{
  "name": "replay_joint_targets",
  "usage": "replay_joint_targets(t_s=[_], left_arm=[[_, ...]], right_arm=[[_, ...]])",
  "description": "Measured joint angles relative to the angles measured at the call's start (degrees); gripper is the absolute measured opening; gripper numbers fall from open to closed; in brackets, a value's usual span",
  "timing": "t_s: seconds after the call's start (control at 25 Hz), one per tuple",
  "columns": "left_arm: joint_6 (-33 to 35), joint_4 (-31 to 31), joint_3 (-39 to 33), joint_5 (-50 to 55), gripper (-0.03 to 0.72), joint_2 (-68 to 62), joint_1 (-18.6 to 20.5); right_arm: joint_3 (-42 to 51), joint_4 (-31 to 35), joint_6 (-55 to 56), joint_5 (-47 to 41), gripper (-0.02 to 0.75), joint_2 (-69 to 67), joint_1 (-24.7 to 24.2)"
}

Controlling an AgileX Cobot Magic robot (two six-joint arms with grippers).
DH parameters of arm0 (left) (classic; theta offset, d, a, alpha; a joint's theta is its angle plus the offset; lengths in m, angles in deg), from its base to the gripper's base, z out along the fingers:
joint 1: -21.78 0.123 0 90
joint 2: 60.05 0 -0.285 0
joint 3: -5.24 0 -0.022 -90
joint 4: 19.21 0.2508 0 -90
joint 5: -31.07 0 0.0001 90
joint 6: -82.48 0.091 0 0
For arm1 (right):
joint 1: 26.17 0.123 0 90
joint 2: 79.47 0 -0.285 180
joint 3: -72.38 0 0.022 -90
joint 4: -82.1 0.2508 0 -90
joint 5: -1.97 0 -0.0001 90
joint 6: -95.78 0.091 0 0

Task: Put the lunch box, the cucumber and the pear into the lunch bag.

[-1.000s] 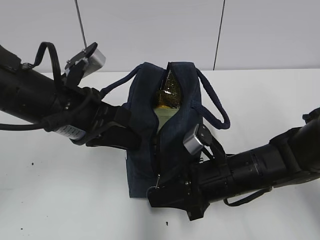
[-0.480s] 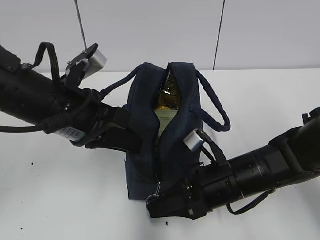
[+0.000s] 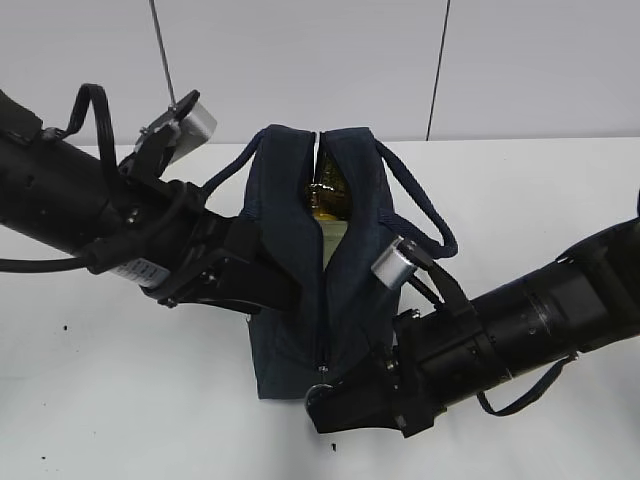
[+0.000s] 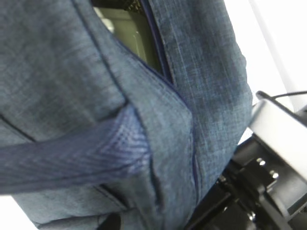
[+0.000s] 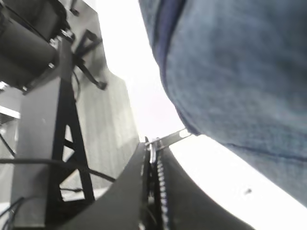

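Note:
The navy lunch bag [image 3: 290,300] stands at the table's middle, its zipper gap narrow. In the gap I see the lunch box's pale green lid [image 3: 328,228] [image 4: 129,33], with a yellow lump above it, apparently the pear [image 3: 330,188]. The cucumber is hidden. My left gripper [image 3: 275,290] presses against the bag's left side. One dark fingertip [image 4: 110,223] shows and bag fabric [image 4: 158,158] fills the space between the parted jaws. My right gripper [image 3: 325,388] [image 5: 152,149] is shut on the zipper's metal ring pull [image 3: 322,371] [image 5: 180,135] at the bag's lower front.
Two rope-like handles loop out from the bag, one to the left [image 3: 225,178] and one to the right [image 3: 425,215]. Both black arms crowd the bag's sides. White table [image 3: 120,400] lies around it, a pale wall behind. A black metal stand [image 5: 64,120] shows in the right wrist view.
The bag's right flap has swung toward the middle and the opening has narrowed. The left jaws have parted. The right arm shifted slightly, still pinching the ring pull.

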Motion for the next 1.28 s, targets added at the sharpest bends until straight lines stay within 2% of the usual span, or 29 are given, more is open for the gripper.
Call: replay_joint_targets(t_s=[0.2, 0.8, 1.28], left_arm=[[0.00, 0.00, 0.00, 1.21, 0.330, 0.00, 0.00], [0.00, -0.50, 0.02, 1.54, 0.330, -0.12, 0.00], [0.00, -2.23, 0.26, 2.39, 0.329, -1.99, 0.00]], right_arm=[[0.00, -4.75, 4.65, 4.35, 0.006, 4.47, 0.00], [-0.58, -11.03, 12.48, 9.73, 0.006, 15.09, 0.00], [-11.30, -22.20, 24.86, 9.25, 0.006, 15.97, 0.00]])
